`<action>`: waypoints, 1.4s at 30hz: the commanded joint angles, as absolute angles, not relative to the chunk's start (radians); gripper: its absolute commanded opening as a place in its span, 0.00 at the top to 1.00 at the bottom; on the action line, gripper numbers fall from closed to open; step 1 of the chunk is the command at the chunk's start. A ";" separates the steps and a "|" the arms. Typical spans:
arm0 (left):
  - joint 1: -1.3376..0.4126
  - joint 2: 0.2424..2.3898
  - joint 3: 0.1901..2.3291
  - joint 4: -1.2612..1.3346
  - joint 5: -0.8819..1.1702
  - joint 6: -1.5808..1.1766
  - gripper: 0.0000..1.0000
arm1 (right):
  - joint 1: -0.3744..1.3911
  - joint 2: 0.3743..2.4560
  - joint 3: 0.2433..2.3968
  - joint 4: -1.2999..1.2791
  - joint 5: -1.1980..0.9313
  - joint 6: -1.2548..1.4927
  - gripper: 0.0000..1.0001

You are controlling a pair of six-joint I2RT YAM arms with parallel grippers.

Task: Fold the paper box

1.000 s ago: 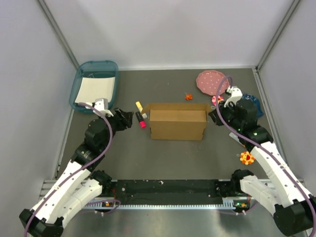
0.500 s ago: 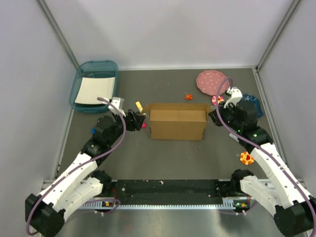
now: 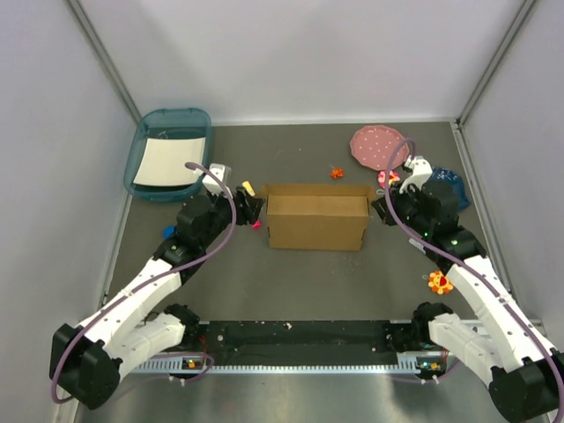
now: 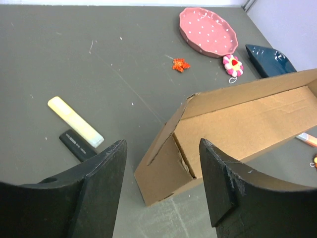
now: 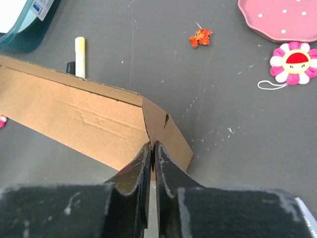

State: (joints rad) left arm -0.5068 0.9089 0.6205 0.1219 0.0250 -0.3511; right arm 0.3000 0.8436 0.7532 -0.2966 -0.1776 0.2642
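The paper box (image 3: 317, 220) is a brown cardboard box, open on top, held up above mid-table. My left gripper (image 3: 251, 210) is open just left of the box's left end. In the left wrist view that end wall (image 4: 163, 171) shows between the spread fingers (image 4: 106, 178) of the gripper (image 4: 162, 148), which touch nothing. My right gripper (image 3: 381, 210) is at the box's right end. In the right wrist view the gripper (image 5: 152, 148) is shut on the upper edge of the box's right end wall (image 5: 166, 131).
A teal tray (image 3: 145, 145) with white paper stands back left. A pink dotted plate (image 3: 379, 145), a blue dish (image 3: 451, 187) and a flower toy (image 5: 294, 62) lie back right. A yellow highlighter (image 4: 75, 128) and black bar (image 4: 77, 145) lie left of the box. An orange toy (image 3: 440, 282) lies right.
My left arm has swung right and forward, bringing its open gripper up to the box's left end. The right gripper and the box have not moved.
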 commanded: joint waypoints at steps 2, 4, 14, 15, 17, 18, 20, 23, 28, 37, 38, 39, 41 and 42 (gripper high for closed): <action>-0.506 0.945 0.689 0.206 0.031 -0.311 0.37 | 0.316 0.828 0.730 -0.284 -0.198 0.284 0.96; -0.506 0.959 0.693 0.207 0.049 -0.314 0.39 | 0.316 0.825 0.729 -0.282 -0.196 0.282 0.96; -0.506 0.965 0.658 0.213 0.058 -0.322 0.49 | 0.319 0.828 0.727 -0.278 -0.201 0.287 0.97; -0.506 0.965 0.655 0.212 0.058 -0.321 0.50 | 0.319 0.828 0.727 -0.278 -0.201 0.288 0.97; -0.506 0.969 0.655 0.210 0.057 -0.318 0.51 | 0.319 0.830 0.729 -0.278 -0.201 0.288 0.97; -0.506 0.971 0.657 0.201 0.054 -0.316 0.51 | 0.322 0.828 0.729 -0.278 -0.201 0.287 0.97; -0.506 0.974 0.655 0.196 0.052 -0.316 0.53 | 0.324 0.830 0.730 -0.278 -0.199 0.290 0.97; -0.506 0.982 0.657 0.178 0.052 -0.324 0.59 | 0.325 0.827 0.732 -0.279 -0.202 0.291 0.97; -0.506 0.973 0.657 0.169 0.069 -0.336 0.70 | 0.331 0.830 0.739 -0.278 -0.201 0.298 0.98; -0.506 0.977 0.661 0.163 0.087 -0.336 0.89 | 0.348 0.836 0.767 -0.275 -0.216 0.368 1.00; -0.506 0.979 0.658 0.164 0.089 -0.333 0.89 | 0.348 0.836 0.767 -0.273 -0.222 0.377 1.00; -0.506 0.979 0.657 0.167 0.094 -0.328 0.91 | 0.350 0.838 0.770 -0.268 -0.225 0.388 1.00; -0.506 0.982 0.653 0.170 0.100 -0.324 0.95 | 0.351 0.842 0.776 -0.268 -0.242 0.420 1.00; -0.506 0.982 0.652 0.173 0.103 -0.321 0.97 | 0.351 0.845 0.781 -0.267 -0.247 0.435 1.00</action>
